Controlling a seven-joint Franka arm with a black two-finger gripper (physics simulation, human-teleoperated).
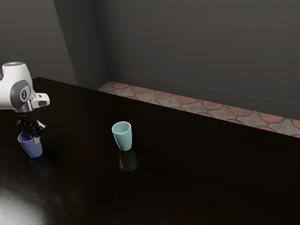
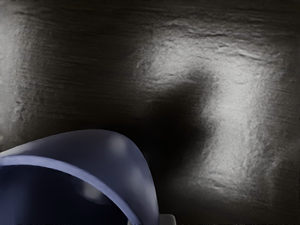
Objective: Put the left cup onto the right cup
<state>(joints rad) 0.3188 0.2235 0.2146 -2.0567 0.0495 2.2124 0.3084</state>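
From the side: two smooth, tapered cups on a glossy dark wood table (image 1: 187, 178). The blue cup (image 1: 31, 147) stands at the exterior view's left. The teal cup (image 1: 122, 136) is upright around the middle, well apart from it. There are grey walls (image 1: 187, 42) and a scalloped terracotta tile floor (image 1: 211, 107) past the far edge. The black pincer (image 1: 32, 133) is right at the blue cup's rim; honestly can't tell if it's clamped or apart.

Wrist cam: the blue cup's (image 2: 93, 154) curved rim is just under the hand, with the grainy, sheeny table (image 2: 225, 93) beyond.

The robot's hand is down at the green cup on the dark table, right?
Not quite. The exterior view shows the hand down at the blue cup; the green cup stands apart from it. The table is dark, as you say.
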